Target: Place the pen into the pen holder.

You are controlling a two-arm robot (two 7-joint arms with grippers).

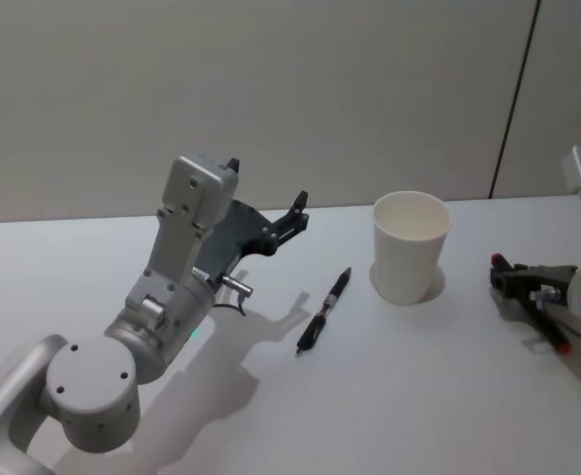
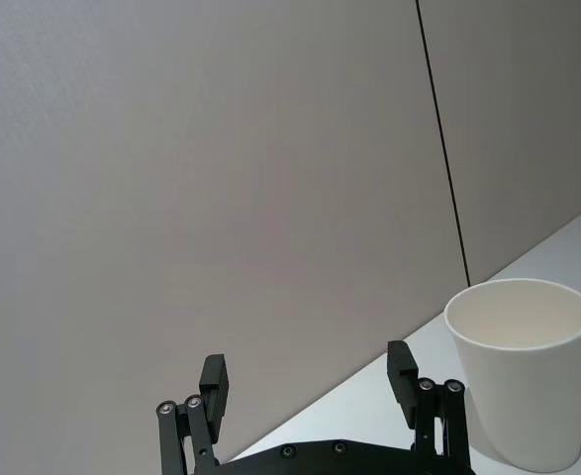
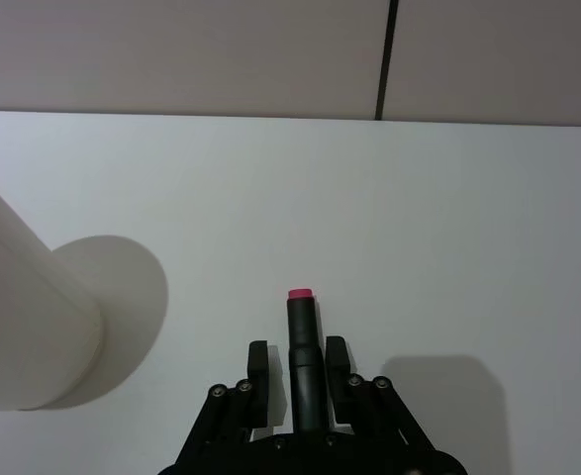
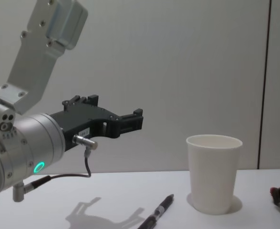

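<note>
Worktop (image 1: 419,396) showing smooth, matt white surface. Pen holder (image 1: 410,247) looking like plain matt white paper. Pen (image 1: 324,311), lying near worktop's middle, appearing black plastic, barrel slightly glossy. Left gripper (image 1: 266,181) showing matt black finish; connector (image 4: 82,140) beneath it shining like polished metal; left arm (image 1: 92,381) wearing satin silver-grey casing. Right gripper (image 1: 516,280), by worktop's right edge, looking matt black too.

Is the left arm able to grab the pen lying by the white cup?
Probably yes. The left gripper hovers above the table with jaws open. The pen lies flat in bare space just right of it, and the cup stands farther right, not between them.
</note>
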